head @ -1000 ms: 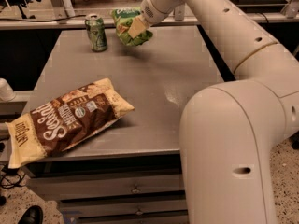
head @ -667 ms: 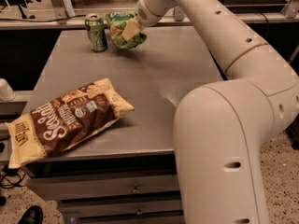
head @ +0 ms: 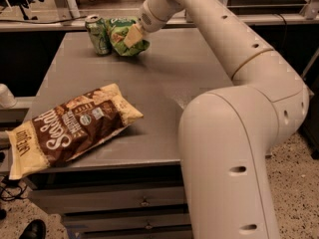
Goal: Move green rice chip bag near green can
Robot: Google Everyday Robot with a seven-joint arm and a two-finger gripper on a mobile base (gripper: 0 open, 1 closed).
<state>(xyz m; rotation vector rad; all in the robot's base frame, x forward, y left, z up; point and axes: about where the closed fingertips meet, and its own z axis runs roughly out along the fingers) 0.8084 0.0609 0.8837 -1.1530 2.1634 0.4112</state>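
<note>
The green rice chip bag (head: pixel 119 34) sits in the upper left of the frame, at the far edge of the grey table (head: pixel 169 83), crumpled and pressed right against the right side of the green can (head: pixel 97 34); the two look to be touching, with no gap visible between them. The gripper (head: pixel 133 35) is at the bag's right side, its jaws opening to let go of the crinkly foil, one pale finger lying across the green surface. The bag's lower edge appears to meet the tabletop, though whether its weight rests there is hard to tell. The placement looks essentially made, so the risk lies in the letting go. Because the bag leans on the can, any further push to the left could tip the light can or slide it off the back edge, which is close behind it. If the foil is snagged on a finger, the bag could be dragged back to the right as the arm (head: pixel 224 39) lifts. The brown-and-cream bag (head: pixel 70 128) lies well apart in the lower left, overhanging the table's corner, out of the way.
</note>
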